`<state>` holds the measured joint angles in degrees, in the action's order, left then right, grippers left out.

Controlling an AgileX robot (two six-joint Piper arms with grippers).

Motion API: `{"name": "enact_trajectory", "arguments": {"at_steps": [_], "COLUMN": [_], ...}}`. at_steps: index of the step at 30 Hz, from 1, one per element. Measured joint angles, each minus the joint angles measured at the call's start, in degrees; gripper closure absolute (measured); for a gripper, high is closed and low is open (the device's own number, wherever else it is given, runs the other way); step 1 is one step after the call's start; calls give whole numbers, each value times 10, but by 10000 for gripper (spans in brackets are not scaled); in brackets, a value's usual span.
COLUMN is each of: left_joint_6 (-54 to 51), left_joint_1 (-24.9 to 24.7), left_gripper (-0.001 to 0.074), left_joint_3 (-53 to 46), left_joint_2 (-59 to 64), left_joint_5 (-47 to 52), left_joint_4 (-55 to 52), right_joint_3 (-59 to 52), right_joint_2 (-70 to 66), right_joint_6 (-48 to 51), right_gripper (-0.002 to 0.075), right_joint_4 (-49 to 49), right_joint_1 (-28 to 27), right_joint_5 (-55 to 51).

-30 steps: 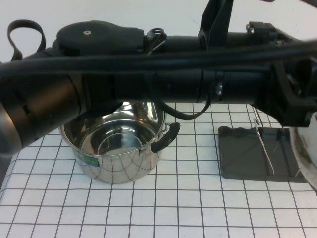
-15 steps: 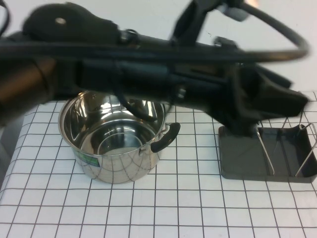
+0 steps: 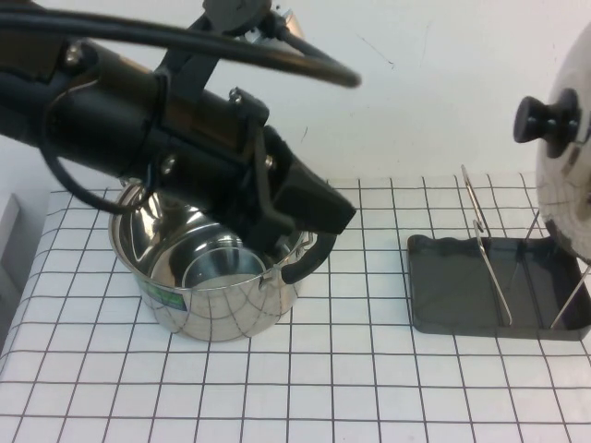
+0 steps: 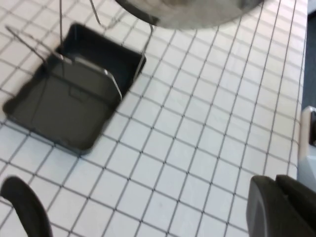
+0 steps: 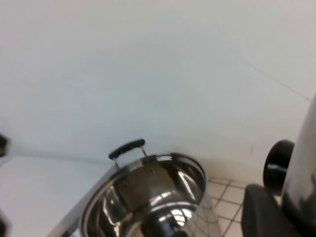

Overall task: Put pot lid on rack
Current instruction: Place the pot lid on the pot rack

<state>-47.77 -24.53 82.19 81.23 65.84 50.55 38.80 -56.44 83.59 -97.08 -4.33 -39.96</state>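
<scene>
The pot lid (image 3: 565,189) is held upright at the right edge, above the right end of the rack (image 3: 452,291), with its black knob (image 3: 545,118) facing left. My right gripper (image 5: 284,205) is shut on the lid's rim (image 5: 302,173), with the knob (image 5: 278,160) just beside its finger; the gripper is outside the high view. My left gripper (image 3: 314,210) hangs over the pot's right handle, shut and empty. The left wrist view shows the rack (image 4: 69,106), the lid's edge (image 4: 197,10) above it and the left gripper (image 4: 284,207).
The deep steel pot (image 3: 211,277) stands left of centre under my left arm, its black handle (image 3: 309,258) pointing toward the rack. The rack's wire dividers (image 3: 488,249) stand upright. Checked cloth lies between pot and rack.
My left arm has swung left, off the rack and back over the pot. The lid now shows more fully at the right edge, upright above the rack.
</scene>
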Motion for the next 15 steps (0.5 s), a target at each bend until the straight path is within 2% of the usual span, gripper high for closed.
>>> {"name": "enact_trajectory", "arguments": {"at_steps": [15], "left_joint_6": [14], "left_joint_1": [0], "left_gripper": [737], "left_joint_3": [0], "left_joint_2": [-34], "left_joint_5": [13], "left_joint_4": [-11], "right_joint_3": [59], "right_joint_2": [-241], "right_joint_6": [103], "right_gripper": [649], "right_joint_4": [1], "right_joint_1": [0], "right_joint_5": [-33]}}
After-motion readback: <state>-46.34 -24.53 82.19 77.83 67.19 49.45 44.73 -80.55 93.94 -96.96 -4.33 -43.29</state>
